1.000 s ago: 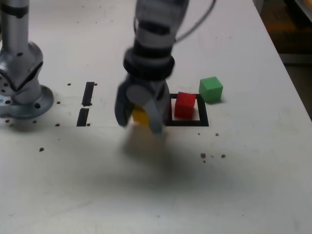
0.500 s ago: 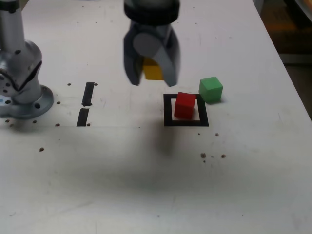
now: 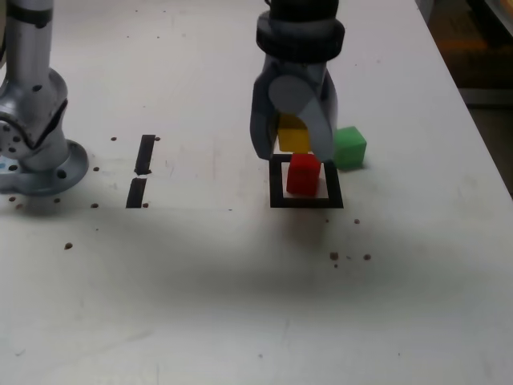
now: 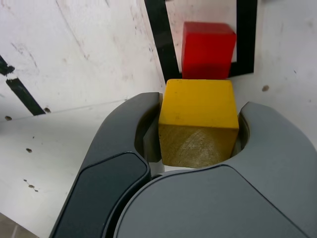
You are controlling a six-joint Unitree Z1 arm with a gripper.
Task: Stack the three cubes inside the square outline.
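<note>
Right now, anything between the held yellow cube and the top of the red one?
Nothing visible. The pincer holds the yellow cube in the air near the red cube, whose top is bare; the green cube sits outside the square outline.

The arm comes down from the top centre of the exterior view, its dark wrist collar above the grey hand (image 3: 293,143), which points downward. The two curved fingers (image 4: 124,163) are closed on a yellow cube (image 4: 199,119), pressing its opposite sides. The arm's silver base (image 3: 32,120) stands at the upper left of that view.
</note>
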